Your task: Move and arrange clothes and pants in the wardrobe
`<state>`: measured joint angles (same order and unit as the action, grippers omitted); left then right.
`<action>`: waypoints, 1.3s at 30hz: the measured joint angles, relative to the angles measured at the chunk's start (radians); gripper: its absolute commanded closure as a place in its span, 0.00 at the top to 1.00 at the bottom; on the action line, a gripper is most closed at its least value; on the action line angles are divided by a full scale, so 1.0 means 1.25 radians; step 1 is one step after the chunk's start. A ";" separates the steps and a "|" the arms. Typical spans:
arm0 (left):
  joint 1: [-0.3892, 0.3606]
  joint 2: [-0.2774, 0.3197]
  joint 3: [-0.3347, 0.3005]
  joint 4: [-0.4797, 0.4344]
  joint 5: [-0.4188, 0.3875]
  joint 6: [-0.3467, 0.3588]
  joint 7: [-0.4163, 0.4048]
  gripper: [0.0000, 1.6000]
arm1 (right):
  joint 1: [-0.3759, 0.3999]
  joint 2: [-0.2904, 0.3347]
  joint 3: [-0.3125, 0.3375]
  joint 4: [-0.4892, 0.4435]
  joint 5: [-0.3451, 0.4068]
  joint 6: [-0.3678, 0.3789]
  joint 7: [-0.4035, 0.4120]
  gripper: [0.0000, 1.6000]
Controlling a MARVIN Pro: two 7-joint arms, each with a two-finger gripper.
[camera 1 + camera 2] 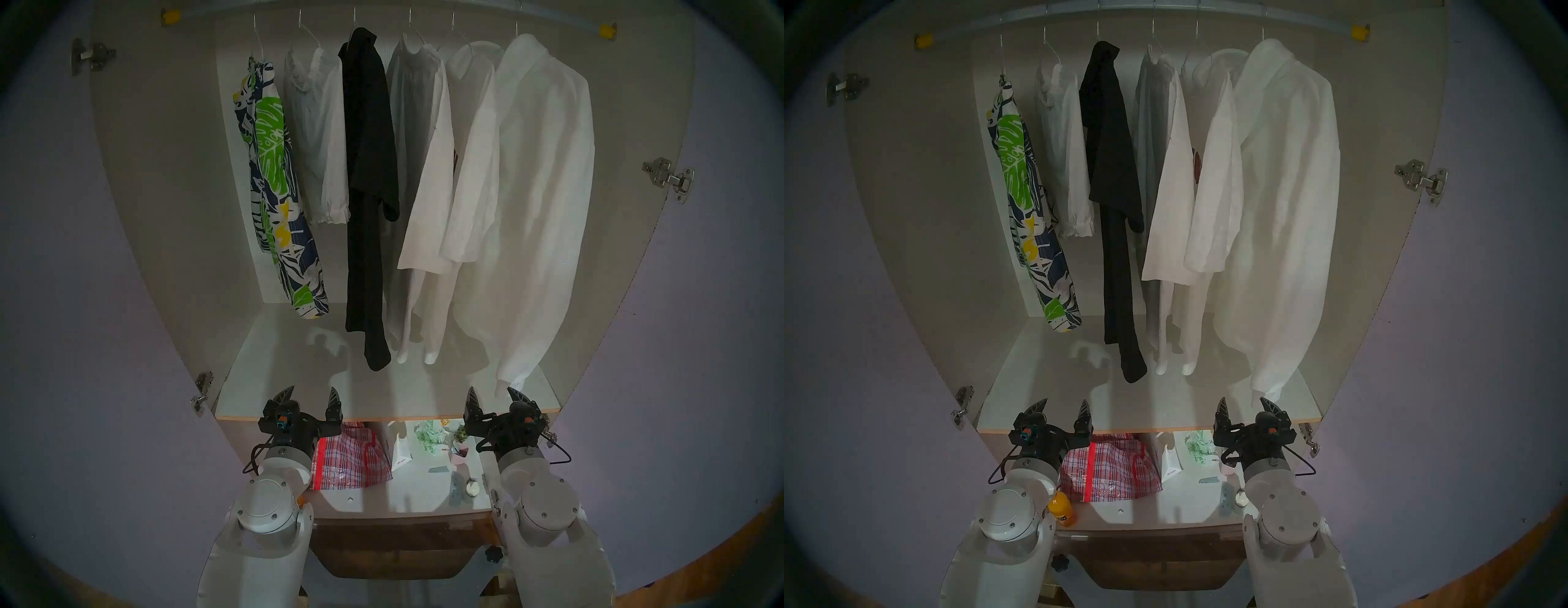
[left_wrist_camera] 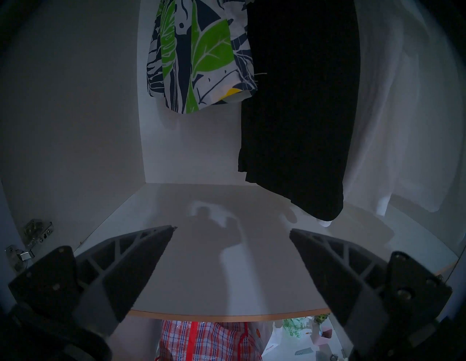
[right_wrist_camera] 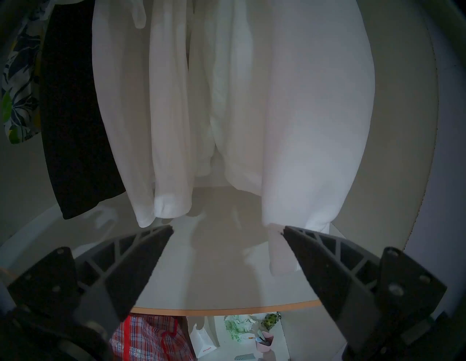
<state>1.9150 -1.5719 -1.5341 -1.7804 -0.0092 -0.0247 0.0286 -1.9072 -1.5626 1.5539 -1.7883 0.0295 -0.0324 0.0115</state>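
Head view, wardrobe [image 1: 169, 178]: doors are seen swung wide; beige inner walls and a white shelf [image 1: 297, 382] are shown.
Head view, rail [image 1: 382, 8]: six garments are hung on wire hangers between yellow end caps.
Head view, clothes: from the left are seen the leaf-print piece [image 1: 275, 182], a frilled white shirt [image 1: 316, 140], the black garment [image 1: 369, 170], a grey-white shirt [image 1: 418, 148], another white shirt largely hidden, and the long white jacket [image 1: 534, 191].
Head view, left tool [image 1: 312, 398]: held wide open and empty, at the shelf's front edge.
Head view, right tool [image 1: 494, 395]: held wide open and empty, just beside the jacket's hanging cuff.
Head view, lower worktop [image 1: 382, 492]: a red plaid bag [image 1: 352, 458] and small clutter are carried.
Left wrist view, left tool [image 2: 232, 230]: fingers are spread over bare shelf; the black garment's hem [image 2: 302, 151] is seen above.
Right wrist view, right tool [image 3: 228, 229]: fingers are spread; the jacket cuff [image 3: 280, 254] is seen beside the right fingertip; contact cannot be told.
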 measured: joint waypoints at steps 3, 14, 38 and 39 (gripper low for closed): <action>0.000 0.000 0.000 0.001 0.000 0.000 0.000 1.00 | 0.006 0.005 0.007 -0.005 0.011 -0.003 0.011 1.00; 0.000 0.000 0.000 0.002 0.000 0.000 0.001 1.00 | 0.040 0.025 0.035 -0.015 0.097 -0.051 0.089 1.00; 0.000 0.001 0.000 0.002 -0.001 0.000 0.002 1.00 | 0.120 -0.003 0.147 0.021 0.495 -0.093 0.369 1.00; 0.000 0.001 0.000 0.002 -0.001 0.000 0.002 1.00 | 0.124 -0.005 0.150 0.023 0.523 -0.088 0.377 1.00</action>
<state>1.9156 -1.5705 -1.5340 -1.7779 -0.0105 -0.0245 0.0316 -1.7525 -1.5683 1.7417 -1.7594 0.6838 -0.1420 0.4832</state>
